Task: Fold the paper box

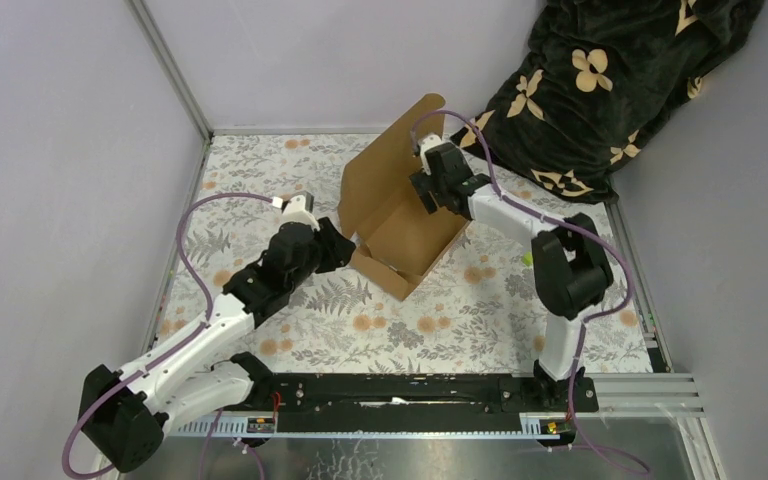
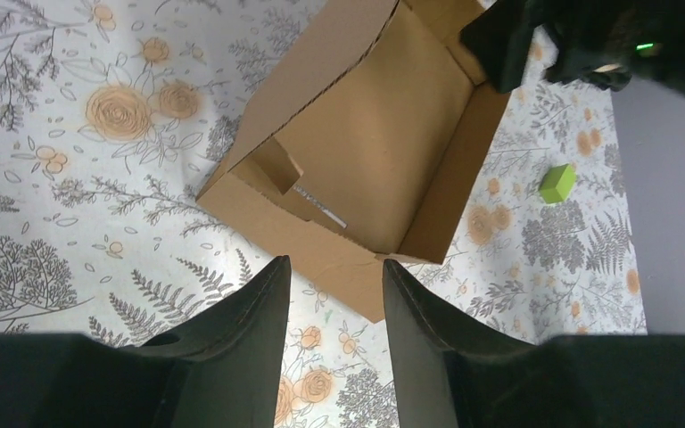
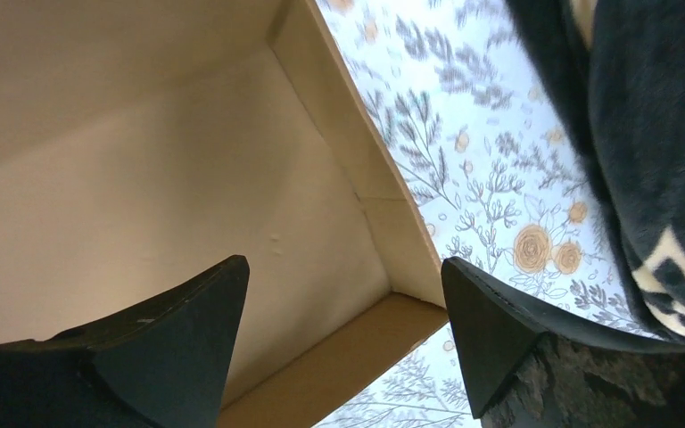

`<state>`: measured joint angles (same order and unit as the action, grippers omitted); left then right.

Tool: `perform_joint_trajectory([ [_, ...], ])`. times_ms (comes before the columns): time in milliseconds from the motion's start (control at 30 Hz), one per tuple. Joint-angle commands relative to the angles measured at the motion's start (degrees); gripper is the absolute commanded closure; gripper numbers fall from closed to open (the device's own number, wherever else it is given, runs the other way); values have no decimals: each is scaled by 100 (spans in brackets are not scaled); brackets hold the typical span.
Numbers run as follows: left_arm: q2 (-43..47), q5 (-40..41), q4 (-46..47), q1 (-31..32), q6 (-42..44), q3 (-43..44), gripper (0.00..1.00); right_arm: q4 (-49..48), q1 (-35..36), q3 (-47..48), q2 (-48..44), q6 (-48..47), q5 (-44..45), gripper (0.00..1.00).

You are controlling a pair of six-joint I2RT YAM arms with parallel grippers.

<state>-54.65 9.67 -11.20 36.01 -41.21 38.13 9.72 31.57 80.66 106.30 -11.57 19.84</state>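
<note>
Corrugated brown cardboard makes up the paper box, which sits at the middle of the top view on the flower-patterned bench. Its tray walls are raised, and its lid panel stands tilted toward the upper centre of the frame.

I judge it light and fairly stiff across the panels but weak along the scored creases. It would likely slide on the bench if pushed from one side only, and a hard pinch could crush the fluting.

The left hand hovers just off the tray's near corner, fingers apart with a narrow gap and nothing between them. The right hand hangs over the inside of the tray by its far wall, fingers spread wide, also holding nothing.

The best holds look to be the free edge of the lid panel for folding it down, and a wall rim for bracing. A lime-green block lies apart from the box, at the right of the left wrist view.
</note>
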Motion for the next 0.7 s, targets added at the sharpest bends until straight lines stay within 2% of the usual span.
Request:
perform_joint_trajectory([
  [0, 124, 137, -217, 38, 218, 271, 50, -257, -742, 249, 189, -589, -652, 13],
  [167, 180, 84, -232, 35, 264, 223, 50, -278, -1096, 542, 596, -677, -1150, 14],
  [467, 51, 18, -158, 14, 380, 213, 49, -232, -1109, 1092, 1363, -589, -1869, 16],
  [667, 35, -82, -105, -100, 449, 179, 49, -362, -1109, 1022, 1596, -565, -1845, 22],
])
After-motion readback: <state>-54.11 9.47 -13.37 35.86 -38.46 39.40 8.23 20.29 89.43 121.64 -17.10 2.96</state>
